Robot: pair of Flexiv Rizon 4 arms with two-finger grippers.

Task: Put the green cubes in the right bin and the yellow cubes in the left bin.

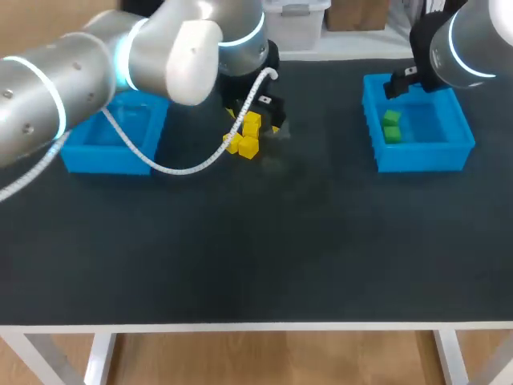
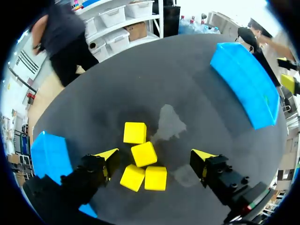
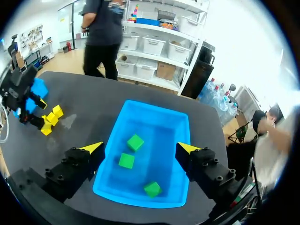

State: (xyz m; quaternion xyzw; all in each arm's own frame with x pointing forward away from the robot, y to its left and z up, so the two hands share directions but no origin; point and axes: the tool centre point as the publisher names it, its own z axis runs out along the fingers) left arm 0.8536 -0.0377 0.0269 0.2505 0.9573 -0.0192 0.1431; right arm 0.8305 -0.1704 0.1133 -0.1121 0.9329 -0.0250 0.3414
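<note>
We take the cluster of four cubes [image 2: 143, 157] as our mark: it lies on the table [image 1: 280, 241] towards the far edge, with our left gripper [image 2: 154, 153] over it, its fingers spread to either side. Well to the left of the cluster sits the left bin [image 1: 80, 159]. Well to the right of the cluster sits the right bin [image 1: 421, 162], with three cubes [image 3: 135, 142] inside it and our right gripper [image 3: 139, 147] above them, fingers apart.

The left arm [image 1: 80, 72] and right arm [image 1: 473, 36] are built from rounded silver-grey cylindrical links with dark joint sections, each ringed by a lit pale-blue band. A white braided cable [image 1: 180, 167] hangs in a loop along the left arm to its wrist. The left claw [image 2: 155, 154] and right claw [image 3: 139, 147] each carry two black blocky fingers with recessed screws and wedge-shaped bright yellow tips.
</note>
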